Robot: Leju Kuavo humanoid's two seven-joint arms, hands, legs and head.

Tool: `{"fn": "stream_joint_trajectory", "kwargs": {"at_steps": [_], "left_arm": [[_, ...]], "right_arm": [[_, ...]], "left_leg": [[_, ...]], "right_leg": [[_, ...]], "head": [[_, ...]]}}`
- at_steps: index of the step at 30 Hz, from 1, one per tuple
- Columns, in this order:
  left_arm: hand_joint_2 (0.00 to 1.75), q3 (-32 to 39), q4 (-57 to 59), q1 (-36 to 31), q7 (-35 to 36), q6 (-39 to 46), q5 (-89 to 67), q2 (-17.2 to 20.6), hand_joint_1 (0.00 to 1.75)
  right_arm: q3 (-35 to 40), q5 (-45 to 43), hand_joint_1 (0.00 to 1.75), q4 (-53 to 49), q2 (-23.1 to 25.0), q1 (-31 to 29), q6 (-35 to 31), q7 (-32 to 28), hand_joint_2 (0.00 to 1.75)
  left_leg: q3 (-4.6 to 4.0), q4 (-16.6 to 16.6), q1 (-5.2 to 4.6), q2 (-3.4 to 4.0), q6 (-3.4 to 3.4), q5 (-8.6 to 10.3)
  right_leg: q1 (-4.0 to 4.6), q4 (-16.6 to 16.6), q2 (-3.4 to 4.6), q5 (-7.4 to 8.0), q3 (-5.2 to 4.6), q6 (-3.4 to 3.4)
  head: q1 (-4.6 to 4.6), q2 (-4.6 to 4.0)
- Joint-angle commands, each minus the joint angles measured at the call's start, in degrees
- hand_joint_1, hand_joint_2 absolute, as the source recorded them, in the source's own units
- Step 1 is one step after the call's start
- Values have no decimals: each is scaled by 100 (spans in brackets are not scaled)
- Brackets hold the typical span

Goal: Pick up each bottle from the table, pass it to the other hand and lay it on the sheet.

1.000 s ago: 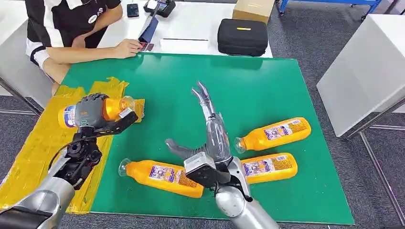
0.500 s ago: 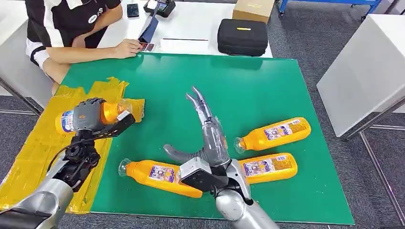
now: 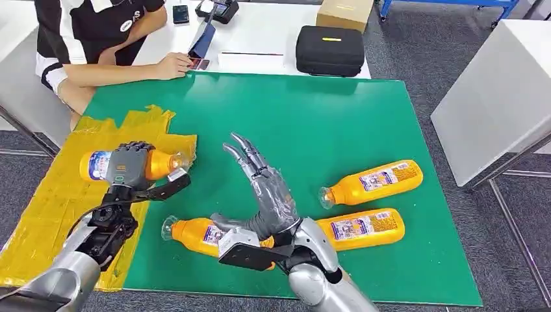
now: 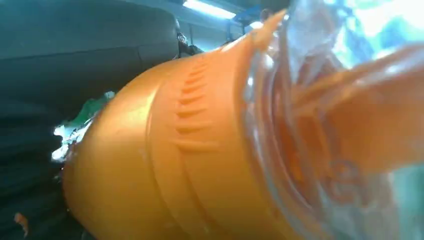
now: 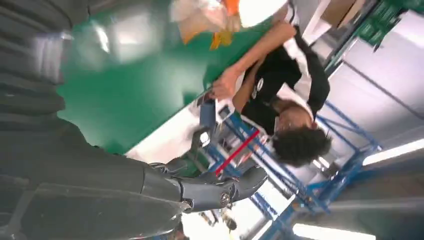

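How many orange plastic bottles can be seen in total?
4: one orange plastic bottle held by the left hand over the yellow sheet; three lying on the green mat, one partly behind the right hand.

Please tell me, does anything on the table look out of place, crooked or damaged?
Only the yellow sheet stands out: it is crumpled, with ragged edges, and overlaps the green mat unevenly. The three orange bottles lying on the mat point different ways but look intact, with no spill. The left hand holds a fourth bottle over the sheet.
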Motion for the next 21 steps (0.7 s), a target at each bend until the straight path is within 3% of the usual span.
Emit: {"fn": "stream_joint_trajectory", "kwargs": {"at_steps": [1, 3, 4, 21], "left_arm": [[175, -56, 329, -220, 155, -264, -117, -38, 0], [175, -45, 327, -219, 169, -273, -118, -42, 0], [0, -57, 342, -216, 194, -313, -154, -36, 0], [0, 450, 291, -42, 149, -355, 66, -61, 0]], "right_arm": [[153, -58, 0, 41, -157, -93, 168, 37, 175], [164, -53, 0, 9, -161, -72, 181, 41, 175], [180, -33, 0, -14, -175, -69, 207, 49, 175], [649, 961, 0, 71, -370, -222, 774, 562, 175]], "left_leg": [[53, 7, 4, -6, 4, -28], [50, 6, 4, -7, 4, -26], [30, -2, 1, -3, 3, -13], [52, 5, 2, 1, 4, -27]], "right_leg": [[7, 4, 2, -25, 53, -35], [7, 3, 0, -24, 50, -33], [3, -3, 1, -11, 29, -20], [5, 3, 8, -22, 48, -33]], "head": [[0, 0], [0, 0], [2, 0], [0, 0]]}}
